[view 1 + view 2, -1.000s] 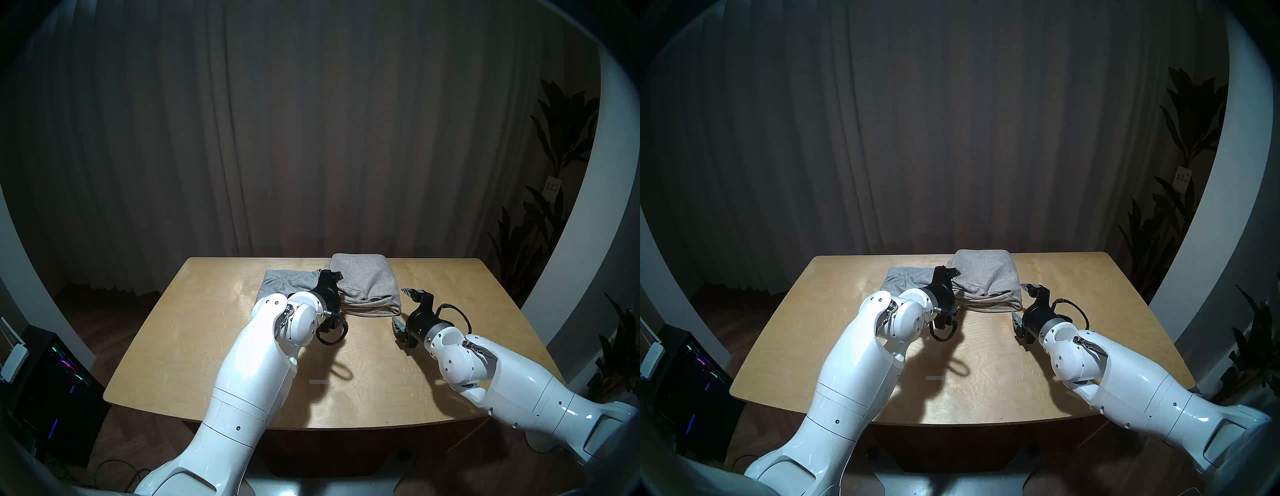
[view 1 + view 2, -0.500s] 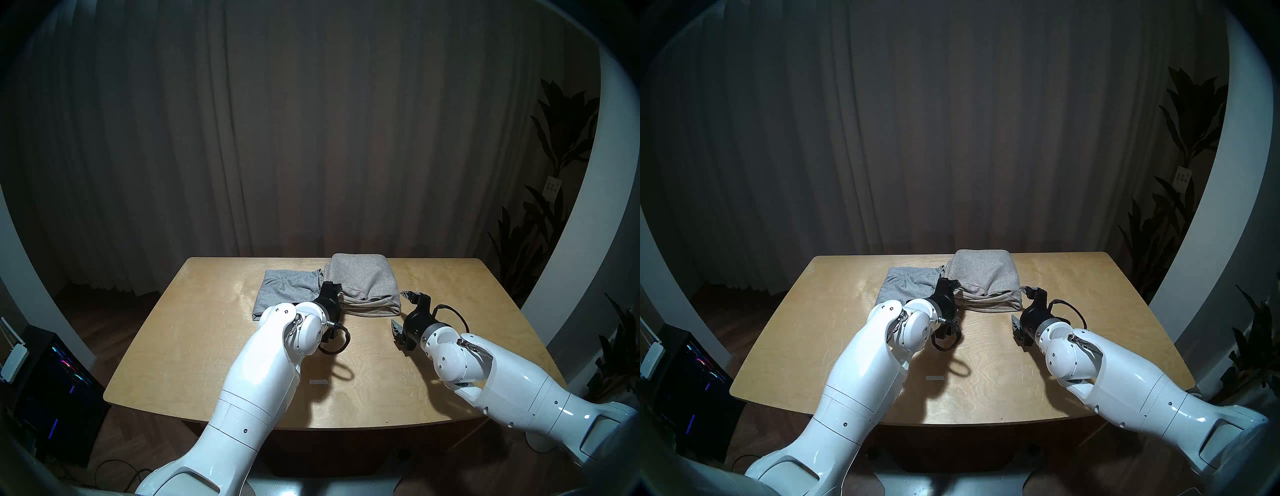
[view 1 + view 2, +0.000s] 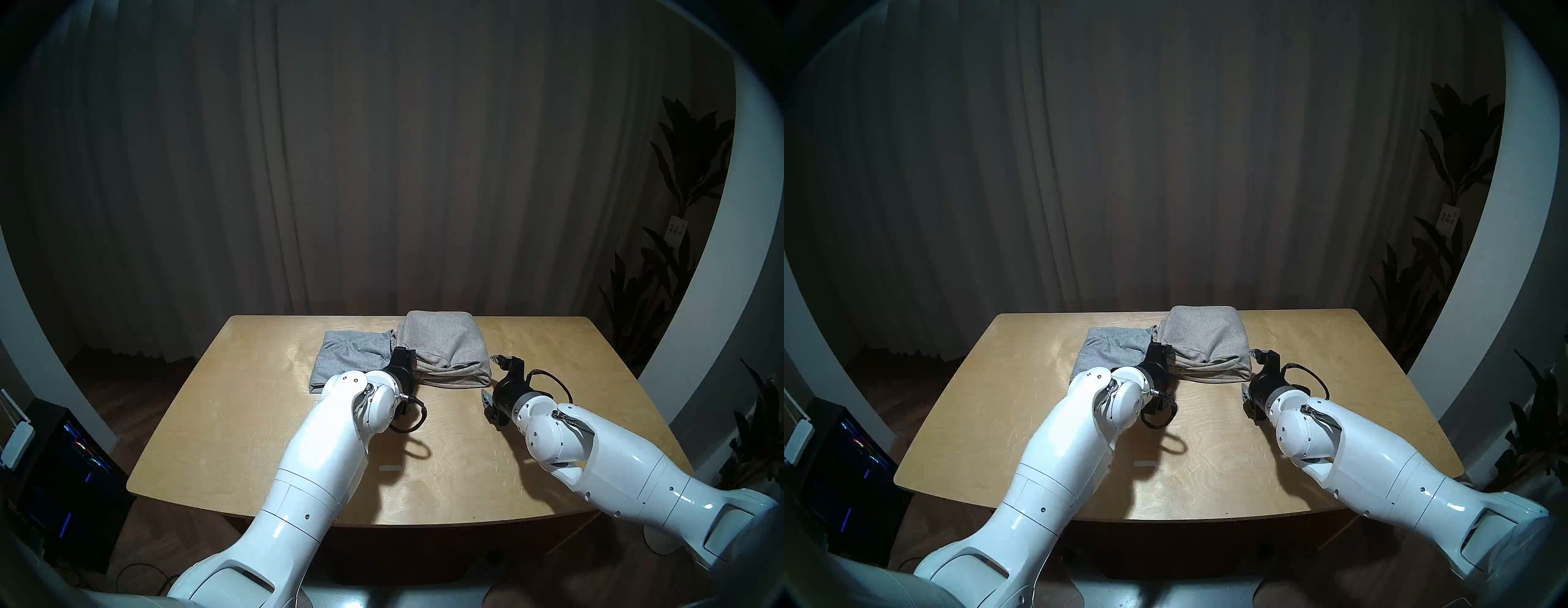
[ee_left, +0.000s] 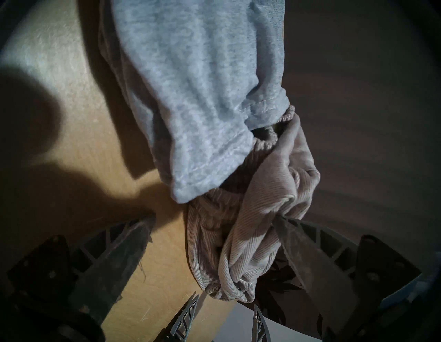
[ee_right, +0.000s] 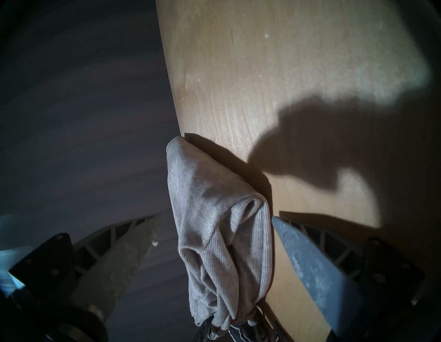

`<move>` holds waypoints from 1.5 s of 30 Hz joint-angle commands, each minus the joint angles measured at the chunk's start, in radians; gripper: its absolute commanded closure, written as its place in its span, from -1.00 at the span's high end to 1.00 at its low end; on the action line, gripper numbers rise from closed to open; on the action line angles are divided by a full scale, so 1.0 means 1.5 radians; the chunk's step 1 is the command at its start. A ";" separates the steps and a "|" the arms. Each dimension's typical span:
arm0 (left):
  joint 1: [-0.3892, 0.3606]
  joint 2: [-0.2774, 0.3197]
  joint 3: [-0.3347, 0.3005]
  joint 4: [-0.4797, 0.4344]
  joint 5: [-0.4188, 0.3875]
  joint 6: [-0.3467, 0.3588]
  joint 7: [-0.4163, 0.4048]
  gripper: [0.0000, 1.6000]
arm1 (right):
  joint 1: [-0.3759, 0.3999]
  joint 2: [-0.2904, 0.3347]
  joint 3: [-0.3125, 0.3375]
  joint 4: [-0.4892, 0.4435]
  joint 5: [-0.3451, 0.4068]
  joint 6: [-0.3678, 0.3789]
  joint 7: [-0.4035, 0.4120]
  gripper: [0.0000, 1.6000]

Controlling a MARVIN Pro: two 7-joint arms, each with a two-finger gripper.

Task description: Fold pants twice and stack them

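The folded beige-grey pants lie at the table's back middle. The smaller light grey pants lie flat just to their left, and their hem overlaps the beige waistband. My left gripper is at the beige pants' near left corner. It is open, with bunched beige fabric between its fingers, and one fingertip touches the cloth. My right gripper is open at the near right corner, its fingers on either side of the beige fold.
The wooden table has bare surface in front and to both sides, with a small white strip near the front. A lit computer case stands on the floor at left, plants at right, and a curtain behind.
The left gripper came down at the beige pair's near left corner. The right arm shifted slightly left toward the near right corner. Both stayed open.
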 commanded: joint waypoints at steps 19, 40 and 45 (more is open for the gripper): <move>-0.042 -0.002 -0.003 0.027 0.005 0.038 -0.055 1.00 | 0.078 -0.074 -0.034 0.096 -0.032 0.022 -0.027 1.00; 0.038 0.014 0.009 -0.047 0.035 0.037 -0.185 1.00 | 0.050 -0.061 -0.043 0.066 -0.039 0.008 -0.021 1.00; 0.035 0.012 0.018 -0.040 0.048 0.029 -0.208 1.00 | 0.047 -0.057 -0.044 0.058 -0.038 0.002 -0.021 1.00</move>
